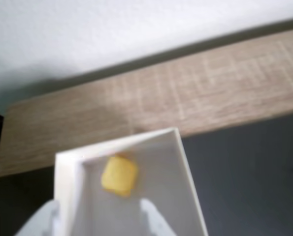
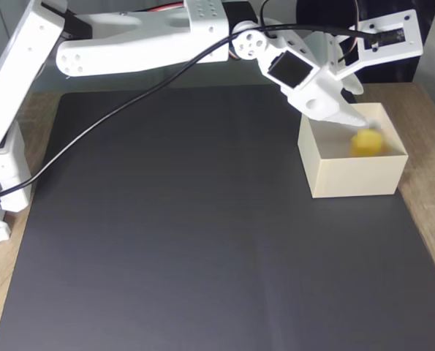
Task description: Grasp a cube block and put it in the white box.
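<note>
**Yellow cube over the white box, release underway**

Wrist view: the yellow cube [image 1: 119,175] sits inside the white box [image 1: 185,172], near its far corner. The two white fingertips of the gripper [image 1: 99,216] stand apart below it, not touching it.

Fixed view: the gripper [image 2: 363,123] hangs over the box [image 2: 352,175] on the black mat [image 2: 188,234]; the cube [image 2: 366,142] shows blurred inside. Judged best: lift straight up, clear of the thin walls.

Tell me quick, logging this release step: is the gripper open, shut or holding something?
Gripper: open, holding nothing. The cube block sits clear of the fingers, inside the white box.
</note>
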You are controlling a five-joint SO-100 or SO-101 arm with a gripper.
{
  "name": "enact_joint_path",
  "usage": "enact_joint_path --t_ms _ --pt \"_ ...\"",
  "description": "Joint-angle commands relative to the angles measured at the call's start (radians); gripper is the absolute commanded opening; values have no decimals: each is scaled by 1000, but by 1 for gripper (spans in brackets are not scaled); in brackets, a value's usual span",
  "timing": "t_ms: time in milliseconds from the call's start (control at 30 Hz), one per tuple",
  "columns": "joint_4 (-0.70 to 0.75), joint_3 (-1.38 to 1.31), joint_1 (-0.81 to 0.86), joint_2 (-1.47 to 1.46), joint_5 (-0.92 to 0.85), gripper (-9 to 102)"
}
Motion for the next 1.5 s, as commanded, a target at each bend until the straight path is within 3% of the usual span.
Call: enact_joint_path --t_ms 0,133,333,933,1467 --pt "34 -49 3 49 -5 15" --pt "150 -37 -8 107 -14 0" --pt "262 60 -23 268 -29 0" --pt "26 1032 -44 1117 -46 0" --pt "8 1667 -5 1707 -32 0"
